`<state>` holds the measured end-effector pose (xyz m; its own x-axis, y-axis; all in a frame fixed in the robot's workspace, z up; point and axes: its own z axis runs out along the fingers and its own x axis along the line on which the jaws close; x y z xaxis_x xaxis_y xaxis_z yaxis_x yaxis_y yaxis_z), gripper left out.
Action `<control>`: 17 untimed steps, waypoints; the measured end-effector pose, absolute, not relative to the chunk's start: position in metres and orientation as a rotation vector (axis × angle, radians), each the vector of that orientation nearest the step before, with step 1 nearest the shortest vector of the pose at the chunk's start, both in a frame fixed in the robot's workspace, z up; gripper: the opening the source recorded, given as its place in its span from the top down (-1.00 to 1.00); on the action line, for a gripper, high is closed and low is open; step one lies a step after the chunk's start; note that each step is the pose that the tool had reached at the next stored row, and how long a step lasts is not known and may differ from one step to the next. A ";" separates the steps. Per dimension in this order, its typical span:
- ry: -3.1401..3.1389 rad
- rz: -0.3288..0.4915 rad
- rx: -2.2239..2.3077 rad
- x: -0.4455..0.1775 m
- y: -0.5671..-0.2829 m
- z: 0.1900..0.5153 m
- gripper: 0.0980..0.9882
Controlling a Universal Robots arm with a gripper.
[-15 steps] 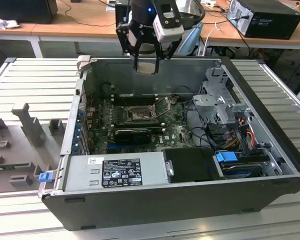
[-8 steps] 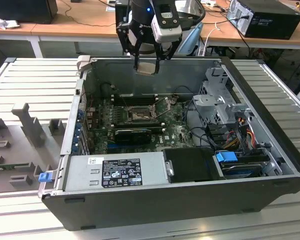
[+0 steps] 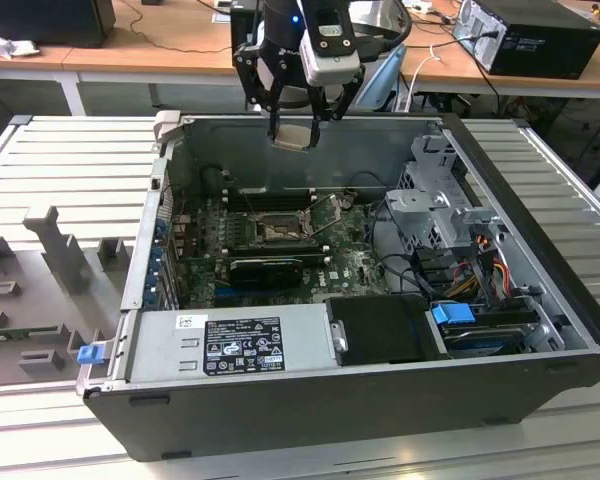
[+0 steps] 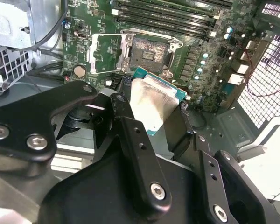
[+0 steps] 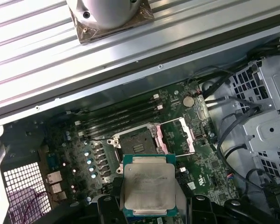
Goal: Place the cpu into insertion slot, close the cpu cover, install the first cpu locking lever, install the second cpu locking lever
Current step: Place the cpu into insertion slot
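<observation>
Exterior view: a black pincer point(image 3: 298, 120) hangs over an open dark-grey computer case point(image 3: 330, 410), clamped on the small pale square cpu point(image 3: 292, 136). The black-framed square insertion slot point(image 3: 277, 230) lies well below, on the green motherboard point(image 3: 352, 265).

Second wrist view: the cpu point(image 4: 154, 100) sits just short of the insertion slot point(image 4: 147, 53).

First wrist view: the silvery cpu cover point(image 5: 178, 135) stands swung open beside the insertion slot point(image 5: 135, 145). The path down to it seems clear.

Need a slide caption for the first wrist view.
Gripper holding the cpu above the bare insertion slot, cpu cover flipped open.
</observation>
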<state>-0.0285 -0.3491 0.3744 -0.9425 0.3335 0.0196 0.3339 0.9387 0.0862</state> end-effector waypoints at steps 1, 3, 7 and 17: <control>-3.087 -0.139 -0.540 -0.029 -0.349 0.374 0.04; -3.085 -0.139 -0.553 -0.029 -0.349 0.374 0.04; -3.078 -0.139 -0.596 -0.029 -0.349 0.374 0.04; -3.046 -0.139 -0.765 -0.029 -0.349 0.374 0.04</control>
